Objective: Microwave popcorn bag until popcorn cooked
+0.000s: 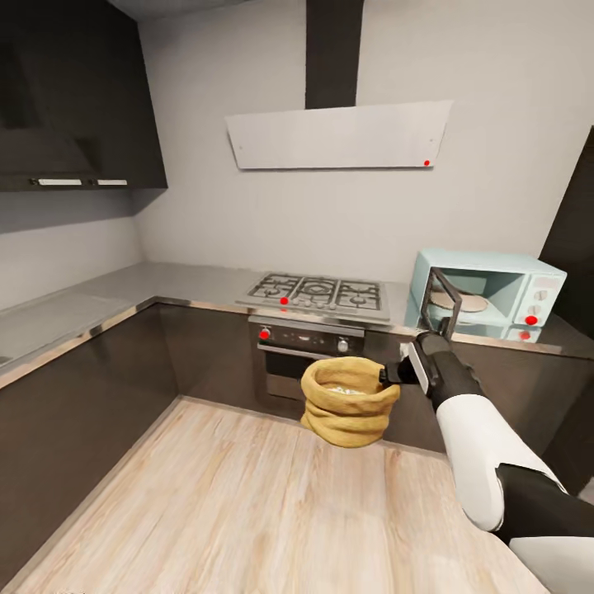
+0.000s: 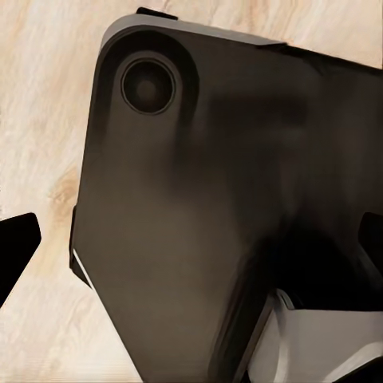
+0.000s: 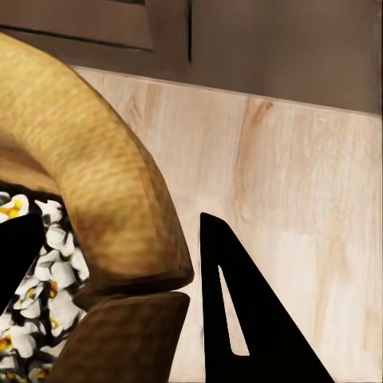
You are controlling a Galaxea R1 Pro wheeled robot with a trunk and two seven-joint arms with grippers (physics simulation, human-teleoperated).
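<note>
1. One gripper matters now: our right gripper (image 1: 388, 376) pinches the rolled rim of the popcorn bag (image 1: 348, 403), one finger inside the mouth and one (image 3: 239, 319) outside, as the right wrist view shows. White popped kernels (image 3: 40, 271) are visible inside the bag.
2. We hold the bag in the air, above the wood floor (image 1: 247, 511) and in front of the built-in oven (image 1: 305, 351), below the level of the countertop (image 1: 165, 285).
3. We judge that the bag hangs from one side of its soft rim, so we should move slowly, keep the mouth upward, and avoid swinging it, or kernels may spill.
4. We cannot tell whether our left gripper is spread or closed; the left wrist view shows a dark part of the robot body (image 2: 223, 199) over the floor.
5. We see the microwave (image 1: 487, 297) on the countertop to the right of the gas hob (image 1: 318, 295), well above the bag, with its door (image 1: 441, 301) standing open and a pale turntable plate (image 1: 462, 304) inside.
6. We note that the open door juts toward our arm, and the countertop edge lies between the bag and the cavity; any lift must clear both.
7. We also see the white hood (image 1: 338, 136) above the hob, well clear.
</note>
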